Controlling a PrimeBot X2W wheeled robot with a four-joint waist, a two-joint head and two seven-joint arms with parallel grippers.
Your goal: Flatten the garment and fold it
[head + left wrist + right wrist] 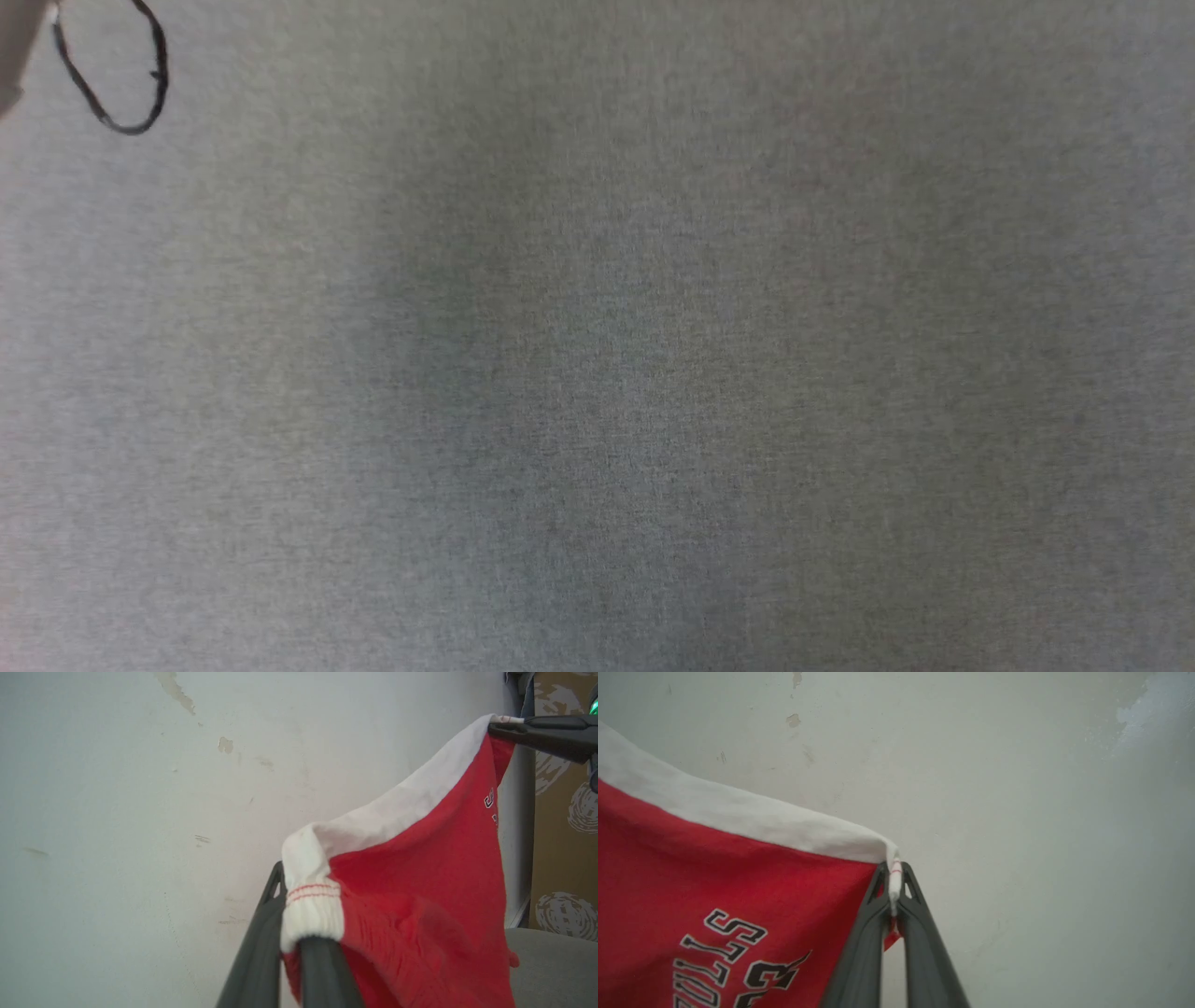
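Closest to the left wrist lens, the left end effector (295, 914) was pinched shut on a bunched, ribbed corner of the garment's (420, 868) white band (397, 807). Red cloth hung down from that corner and over one dark finger. The band ran up and across to the right end effector (502, 730), which was clamped on its other corner, so the shorts hung in the air between the two arms in front of a scuffed pale wall (140, 812). Patterned cardboard (565, 812) stood beyond them.

In the right wrist view the right end effector (894, 882) had its fingers closed tight, with only a thin fold of white trim between the tips. The garment (738, 868) spread away to the side and showed a black-and-white printed logo (738, 961).

The head camera looked down on the grey cloth-covered bench (597, 373), where a black loop (121, 75) of cord lay near one far corner.

I judged this to be the flattening step: the shorts were raised by two corners of one edge so the fabric could drop open. The band sagged between the grips, and the left corner was crumpled rather than held cleanly.

The next move would probably need the arms to ease apart until that edge was straight. They would then lower together so the hanging end reached the bench first, and draw the cloth back as it settled, to keep creases out. Folding had not begun. Thin fabric like this would likely double under itself if it came down slack.
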